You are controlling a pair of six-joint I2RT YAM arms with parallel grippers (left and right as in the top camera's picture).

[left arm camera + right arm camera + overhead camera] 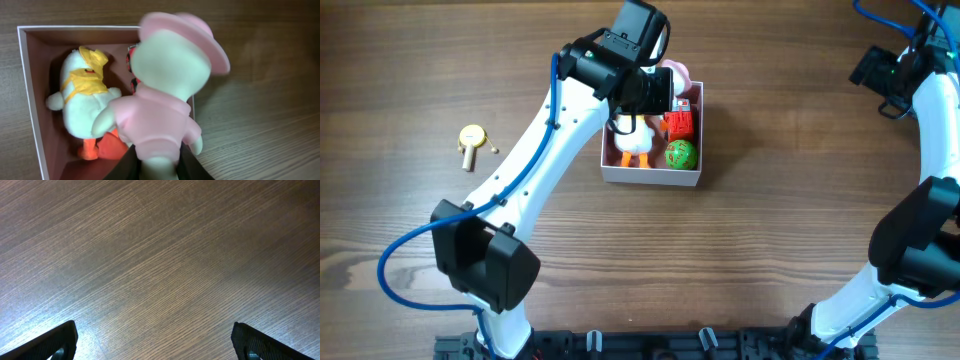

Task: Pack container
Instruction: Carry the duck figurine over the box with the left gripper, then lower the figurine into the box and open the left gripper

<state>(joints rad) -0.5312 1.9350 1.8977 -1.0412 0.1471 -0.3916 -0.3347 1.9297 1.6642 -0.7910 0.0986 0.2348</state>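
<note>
The container [650, 176] is a square white box with a dull pink inside, at the table's middle back. In it lie a white duck toy [632, 138] with orange feet, a red toy [680, 124] and a green ball [681, 154]. My left gripper [159, 172] is shut on a pink-hatted, pink-dressed doll [167, 95] and holds it above the container's far right part [30, 100]; the doll's hat shows in the overhead view [677, 73]. The duck [82, 92] lies beside it. My right gripper [155, 342] is open and empty over bare wood at the far right.
A small yellow toy [471, 138] with a stem lies on the table to the left of the container. The right arm [920, 150] stands along the right edge. A black rail [640, 345] runs along the front edge.
</note>
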